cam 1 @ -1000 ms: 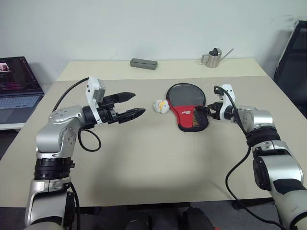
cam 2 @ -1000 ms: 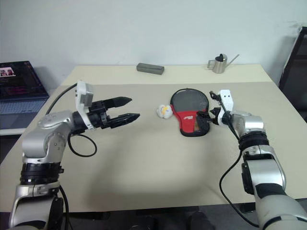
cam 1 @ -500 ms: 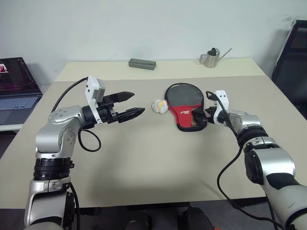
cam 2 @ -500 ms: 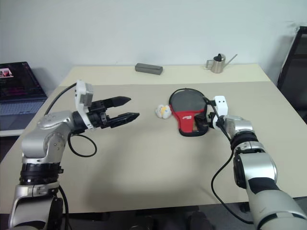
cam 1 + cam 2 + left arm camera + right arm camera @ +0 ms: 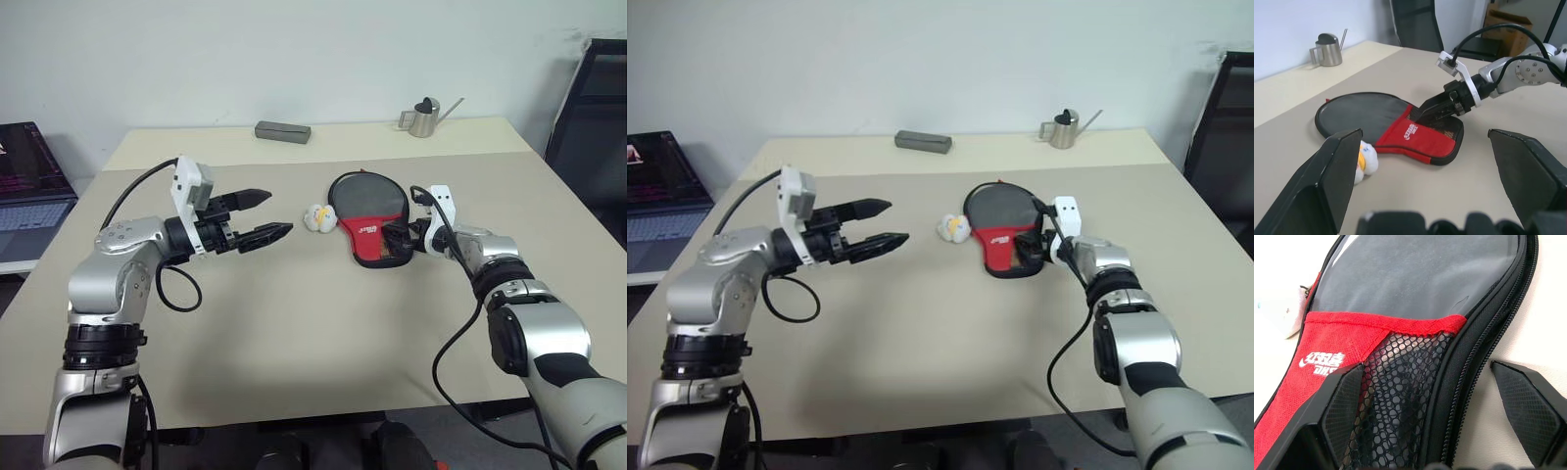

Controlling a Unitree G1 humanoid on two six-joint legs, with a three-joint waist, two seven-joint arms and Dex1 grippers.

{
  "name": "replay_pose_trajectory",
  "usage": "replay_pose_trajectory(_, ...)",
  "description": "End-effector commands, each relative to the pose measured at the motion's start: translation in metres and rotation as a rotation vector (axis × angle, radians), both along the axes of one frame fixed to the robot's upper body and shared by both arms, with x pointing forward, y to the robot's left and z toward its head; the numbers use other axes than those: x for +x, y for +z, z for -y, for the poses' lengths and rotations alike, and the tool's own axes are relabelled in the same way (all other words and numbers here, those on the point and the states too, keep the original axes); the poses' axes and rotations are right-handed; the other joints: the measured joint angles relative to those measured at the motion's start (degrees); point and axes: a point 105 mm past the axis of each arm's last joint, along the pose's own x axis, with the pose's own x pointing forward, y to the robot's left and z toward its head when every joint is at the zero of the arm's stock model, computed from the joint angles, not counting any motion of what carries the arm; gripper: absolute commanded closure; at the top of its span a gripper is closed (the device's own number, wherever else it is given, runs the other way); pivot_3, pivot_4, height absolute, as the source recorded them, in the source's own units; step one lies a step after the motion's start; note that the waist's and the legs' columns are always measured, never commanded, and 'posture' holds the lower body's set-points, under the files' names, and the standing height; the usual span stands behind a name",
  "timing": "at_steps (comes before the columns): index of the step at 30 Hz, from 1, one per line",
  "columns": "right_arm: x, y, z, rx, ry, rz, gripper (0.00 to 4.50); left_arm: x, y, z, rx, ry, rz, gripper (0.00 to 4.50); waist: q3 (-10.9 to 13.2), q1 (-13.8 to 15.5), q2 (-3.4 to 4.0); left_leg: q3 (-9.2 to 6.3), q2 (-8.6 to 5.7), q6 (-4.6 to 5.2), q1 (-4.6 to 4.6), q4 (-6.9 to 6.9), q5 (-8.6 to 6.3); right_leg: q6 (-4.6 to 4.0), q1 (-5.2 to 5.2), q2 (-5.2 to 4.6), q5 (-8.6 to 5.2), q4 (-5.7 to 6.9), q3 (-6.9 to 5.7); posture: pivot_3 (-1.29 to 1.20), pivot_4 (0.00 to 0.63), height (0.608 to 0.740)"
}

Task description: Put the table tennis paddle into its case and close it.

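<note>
Paddle-shaped black-and-red fabric case [image 5: 1400,333]: smooth matt black panel, woven red cloth band, open black mesh and coarse zip between right gripper's fingers [image 5: 1342,396]. Small watering can [image 5: 1328,50]: brushed metal. Beige table [image 5: 323,323]: matt.

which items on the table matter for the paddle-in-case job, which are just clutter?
Job:
- case, black and red, zip side at the right gripper
- right gripper, open
- left gripper, open, off the table

Clutter:
- small white-yellow object
- grey box
- metal watering can
- laptop

White logo on the case's red part
The paddle-shaped black fabric case [image 5: 1415,318] bears white Chinese characters above Latin letters too small to read, lower left of the right wrist view.
</note>
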Motion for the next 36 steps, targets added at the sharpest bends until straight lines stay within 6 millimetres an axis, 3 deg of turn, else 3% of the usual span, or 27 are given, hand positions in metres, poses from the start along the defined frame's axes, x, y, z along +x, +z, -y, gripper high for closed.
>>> replay_pose_trajectory(1,0.002,0.004,-0.005,0.010,-0.005,0.004,0.03,-0.004,0.010,-0.001,0.019,-0.007,0.051,0.00,0.00,0.00,0.00,0.00,0.00,0.00,0.00,0.00,0.00,0.00,0.00,0.00,0.00,0.00,0.00,0.00,0.150,0.740)
replay_pose_trajectory(5,0.002,0.003,-0.004,0.008,-0.005,0.006,0.03,-0.004,0.010,-0.001,0.021,-0.007,0.050,0.00,0.00,0.00,0.00,0.00,0.00,0.00,0.01,0.00,0.00,-0.01,0.00,0.01,0.00,0.00,0.01,0.00,0.150,0.740)
replay_pose_trajectory(9,0.003,0.005,-0.002,-0.008,-0.006,0.033,0.87,-0.005,0.009,-0.001,0.022,-0.006,0.050,0.00,0.00,0.00,0.00,0.00,0.00,0.01,0.01,0.00,0.00,-0.01,0.00,0.01,0.01,0.01,0.01,0.00,0.150,0.740)
replay_pose_trajectory(19,0.009,0.008,0.010,-0.049,-0.095,0.071,0.87,-0.004,0.008,0.001,0.022,-0.010,0.050,0.00,0.00,0.06,0.00,0.00,-0.01,0.00,-0.01,0.00,0.00,-0.01,0.00,0.00,0.01,-0.02,0.01,0.00,0.150,0.740)
replay_pose_trajectory(22,0.008,0.006,0.012,-0.052,-0.106,0.063,1.46,-0.004,0.008,0.001,0.023,-0.009,0.050,0.00,0.00,0.06,0.00,0.00,-0.01,0.00,-0.01,0.00,0.00,-0.01,-0.01,0.00,0.00,-0.02,0.02,0.00,0.150,0.740)
replay_pose_trajectory(31,0.007,0.002,0.009,-0.042,-0.095,0.048,4.33,-0.006,0.006,0.001,0.024,-0.007,0.046,0.00,0.00,0.20,0.00,-0.01,-0.01,0.01,-0.01,0.00,0.00,-0.01,0.00,0.00,0.01,-0.02,0.01,0.00,0.150,0.740)
replay_pose_trajectory(36,0.007,0.002,0.007,-0.025,-0.093,0.039,4.48,-0.006,0.005,0.000,0.024,-0.006,0.043,0.00,0.00,0.22,0.00,-0.01,-0.01,0.01,-0.01,0.00,0.00,-0.01,0.00,0.00,0.00,-0.02,0.01,0.00,0.150,0.740)
